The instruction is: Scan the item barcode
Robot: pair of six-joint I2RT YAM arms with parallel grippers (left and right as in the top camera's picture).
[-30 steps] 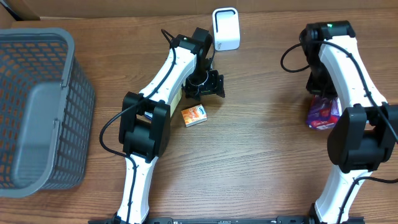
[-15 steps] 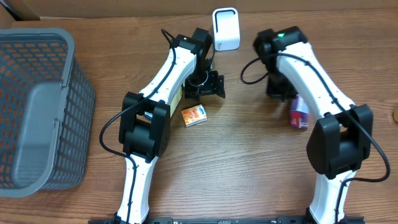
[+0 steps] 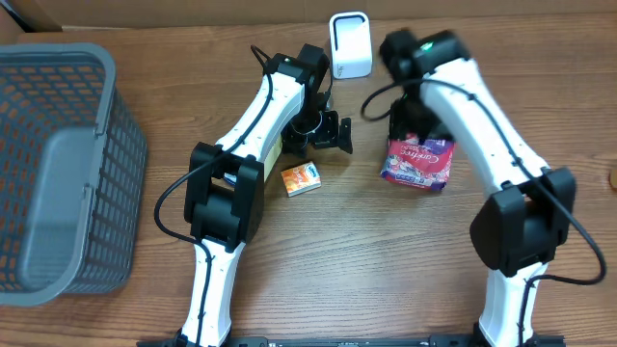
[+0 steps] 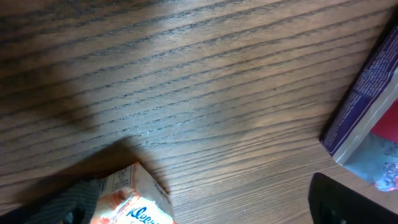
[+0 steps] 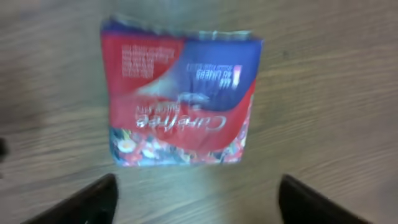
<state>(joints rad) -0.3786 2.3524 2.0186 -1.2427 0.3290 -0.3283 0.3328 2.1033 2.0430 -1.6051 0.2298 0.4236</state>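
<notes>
item: soft red-purple packet lay flat on tabletop, centre-right of overhead frame, below white scanner | right pincer: stood apart above it | left pincer: apart | handling: likely light, squashy, slick film; pinch opposite edges

White script that seems to read "Carefree" is carried across the red band of the red-and-purple pack. It is seen upside down from the right wrist and again, smaller, from overhead. Lines of small white print are set on the pack's purple corner and red side, with what may be a "40" among them. The rest is too blurred to be read. Blue script apparently beginning "Kle" is shown on the orange box, the remainder being cut off by the frame.
</notes>
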